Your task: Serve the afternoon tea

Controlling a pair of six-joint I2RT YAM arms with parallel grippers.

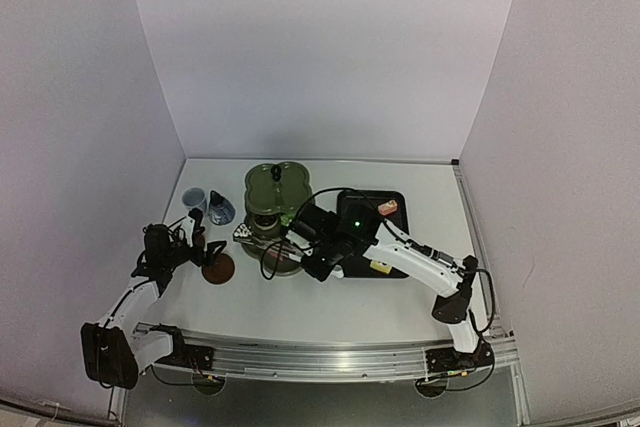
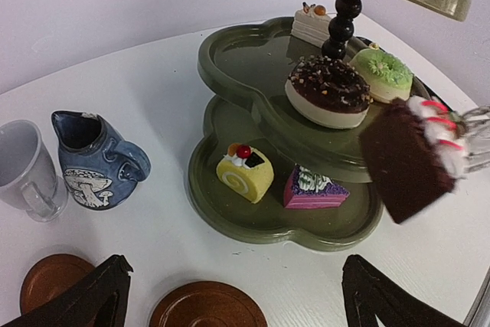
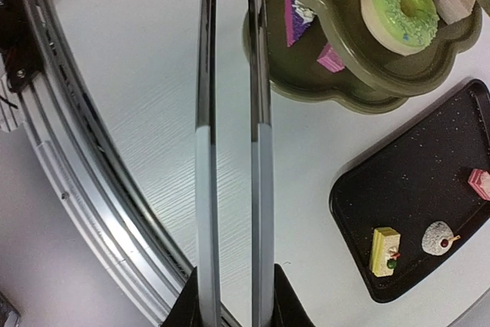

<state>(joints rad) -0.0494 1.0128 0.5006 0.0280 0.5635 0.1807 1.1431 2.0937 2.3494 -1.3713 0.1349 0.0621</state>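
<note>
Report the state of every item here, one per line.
Left gripper: open, empty.
Right gripper: shut on tongs.
Tongs: pinched on brown cake.
Brown cake: held in the air beside the stand.
Stand: upright, cakes on two lower tiers.
Cup: upright, looks empty.
Pot: upright.
Saucers: bare.
Tray: flat, more cakes on it.
</note>
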